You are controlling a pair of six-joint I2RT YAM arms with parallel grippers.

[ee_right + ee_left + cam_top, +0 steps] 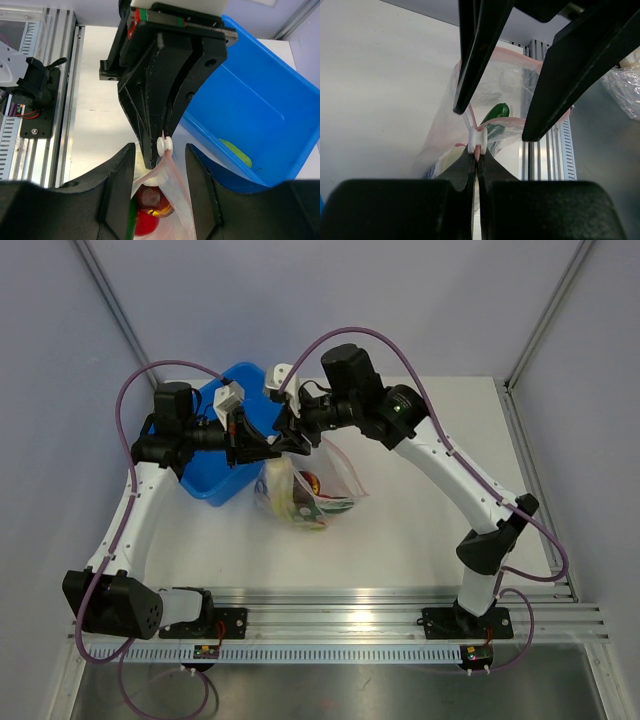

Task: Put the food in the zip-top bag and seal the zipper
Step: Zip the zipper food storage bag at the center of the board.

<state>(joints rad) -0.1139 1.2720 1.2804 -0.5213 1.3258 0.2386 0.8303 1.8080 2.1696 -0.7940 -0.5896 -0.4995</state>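
Left pincer (476, 156) (pinched tight) on zipper (477, 139)

Blue bin (210, 480) blocks L; R prob. free.

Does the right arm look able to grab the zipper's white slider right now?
Probably yes: the open right fingers straddle the bag just short of the slider. It is tight, though, since the left fingers pinch the zipper right beside it.

Bright, even light, soft shadows; glare on the rail (340, 612); left claw (475, 152) blurred up close.
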